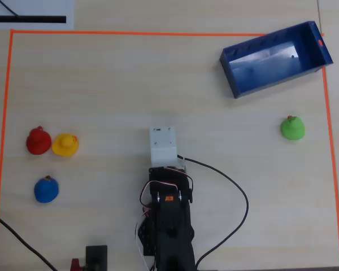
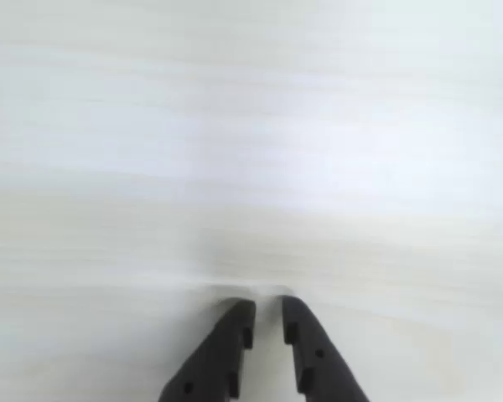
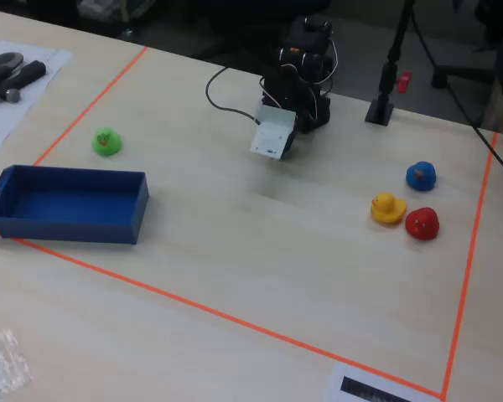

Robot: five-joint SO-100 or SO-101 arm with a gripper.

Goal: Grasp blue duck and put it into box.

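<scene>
The blue duck [image 1: 46,189] sits on the light wood table at the left of the overhead view. In the fixed view it [image 3: 421,176] is at the right. The dark-blue box [image 1: 271,84] lies empty at the top right of the overhead view and at the left of the fixed view [image 3: 67,228]. My arm [image 1: 168,209] is folded at the bottom centre, its white wrist housing [image 1: 163,145] covering the gripper from above. In the wrist view my gripper [image 2: 268,306] points down at bare table, its black fingers a narrow gap apart and empty, far from duck and box.
A red duck [image 1: 38,141] and a yellow duck [image 1: 65,144] sit side by side just above the blue one. A green duck [image 1: 292,128] sits below the box. Orange tape [image 1: 158,34] frames the work area. A black stand [image 3: 380,109] and cables are beside the arm's base.
</scene>
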